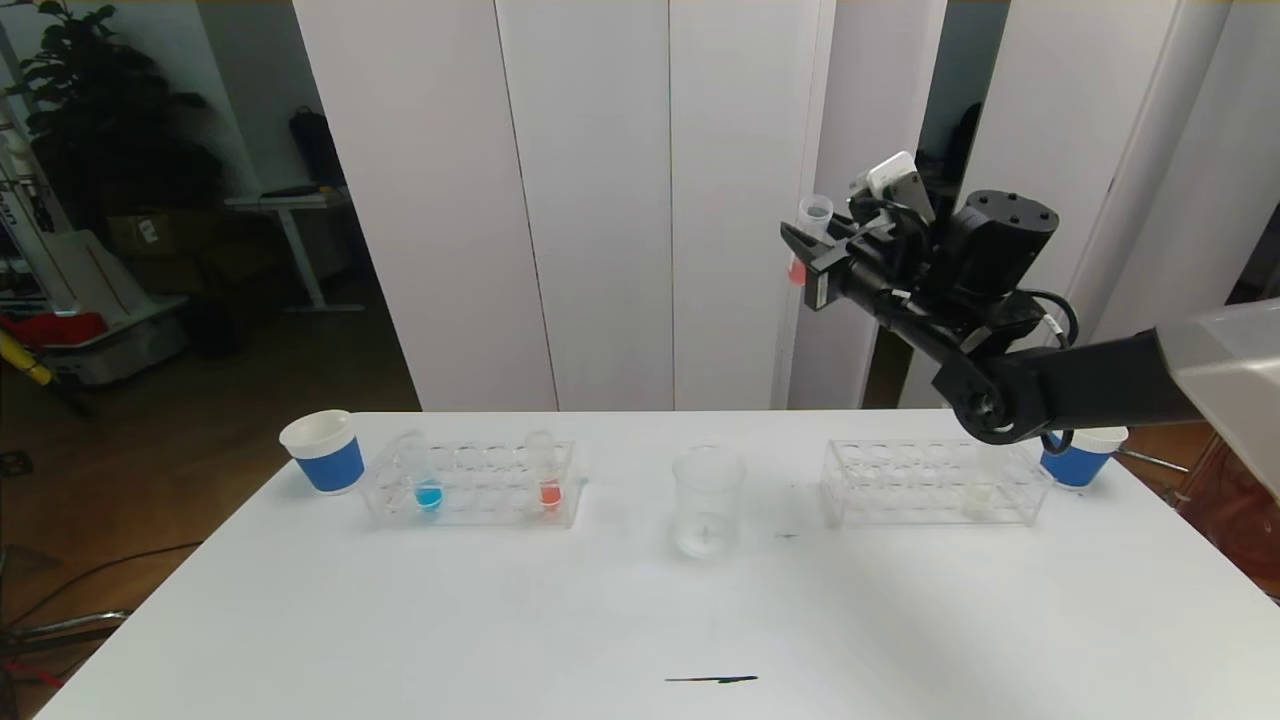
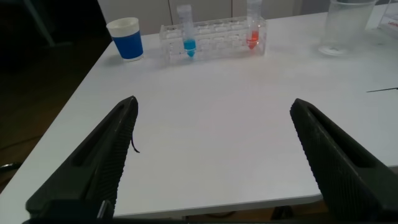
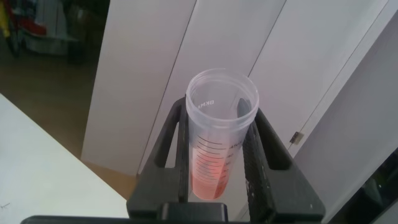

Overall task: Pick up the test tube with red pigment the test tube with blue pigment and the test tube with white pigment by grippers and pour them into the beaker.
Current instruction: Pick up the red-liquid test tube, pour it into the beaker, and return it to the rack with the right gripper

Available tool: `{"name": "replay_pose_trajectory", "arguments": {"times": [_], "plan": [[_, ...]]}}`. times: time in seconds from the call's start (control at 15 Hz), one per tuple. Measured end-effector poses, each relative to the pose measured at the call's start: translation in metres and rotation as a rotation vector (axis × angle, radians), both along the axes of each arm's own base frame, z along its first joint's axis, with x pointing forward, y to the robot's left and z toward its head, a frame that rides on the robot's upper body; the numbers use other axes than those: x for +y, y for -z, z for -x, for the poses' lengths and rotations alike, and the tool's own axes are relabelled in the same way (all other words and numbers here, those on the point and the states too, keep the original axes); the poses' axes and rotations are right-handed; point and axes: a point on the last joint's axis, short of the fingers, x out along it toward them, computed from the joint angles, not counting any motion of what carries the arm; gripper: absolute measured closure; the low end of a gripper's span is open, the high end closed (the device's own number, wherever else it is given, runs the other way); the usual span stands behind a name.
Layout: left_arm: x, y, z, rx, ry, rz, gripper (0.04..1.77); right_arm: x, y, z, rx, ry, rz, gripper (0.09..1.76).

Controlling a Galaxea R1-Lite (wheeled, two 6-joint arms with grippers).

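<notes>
High at our 2 o'clock, right hand (image 1: 812,262) clamped on test tube with red pigment (image 1: 808,240), upright, well above surface (image 1: 640,600); fingers (image 3: 264,155) press both tube sides. Our left hand (image 2: 211,155) low over near surface edge, spread wide, holding nothing. Beaker (image 1: 708,500) at 12 o'clock. Test tube with blue pigment (image 1: 427,480) in left rack (image 1: 470,485) at 10 o'clock; test tube with white pigment (image 1: 980,490) in right rack (image 1: 935,485) at 1 o'clock.
</notes>
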Motion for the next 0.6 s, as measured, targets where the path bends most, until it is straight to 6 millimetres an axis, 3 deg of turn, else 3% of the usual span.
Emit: {"name": "replay_pose_trajectory", "arguments": {"times": [0.6], "plan": [[0.000,0.000,0.000,0.000,0.000,0.000,0.06,0.026,0.043,-0.005,-0.072,-0.129,0.264,1.27]]}}
